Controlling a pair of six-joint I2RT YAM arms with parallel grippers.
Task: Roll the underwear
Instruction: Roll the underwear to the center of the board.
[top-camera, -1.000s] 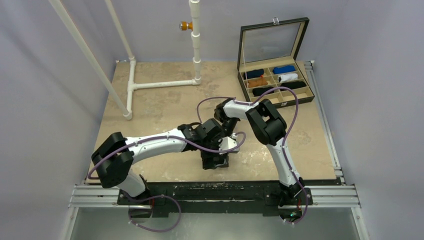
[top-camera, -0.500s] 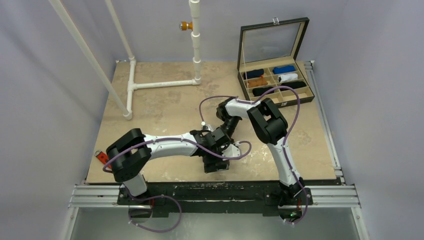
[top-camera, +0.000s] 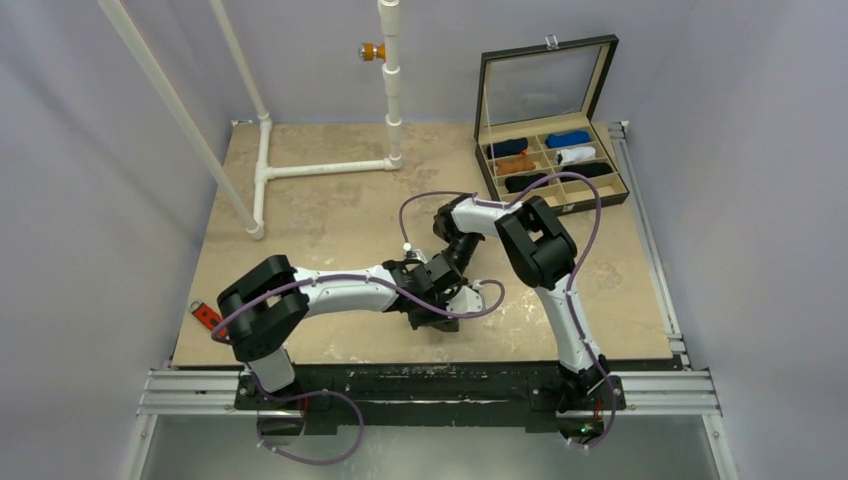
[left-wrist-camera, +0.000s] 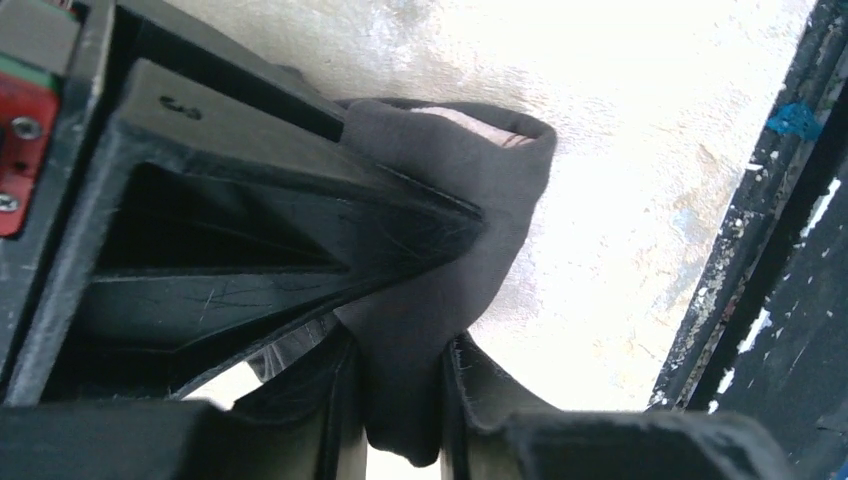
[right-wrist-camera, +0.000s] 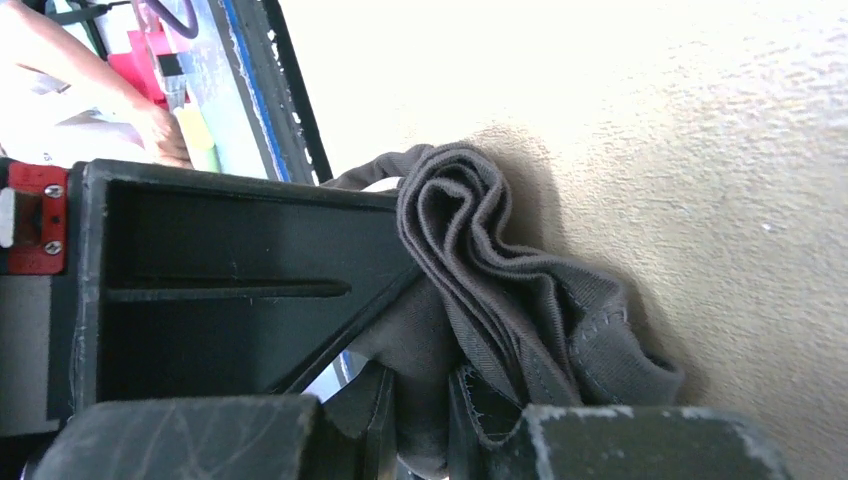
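Observation:
The underwear is a dark charcoal bundle of soft folds lying on the beige table near its front edge. In the left wrist view a fold of it is pinched between the jaws of my left gripper, which is shut on it. The right wrist view shows the underwear as layered folds with a stitched hem, and my right gripper is shut on another fold. From above, the left gripper and the right gripper meet over the cloth and hide most of it.
An open compartment box with several coloured rolls stands at the back right. A white pipe frame lies at the back left. A small red object sits at the table's left edge. The black front rail runs close by the bundle.
My left arm moved down a little beside the right gripper and its jaws went from wide open to shut on a fold of the underwear. The right gripper kept its hold and barely moved.

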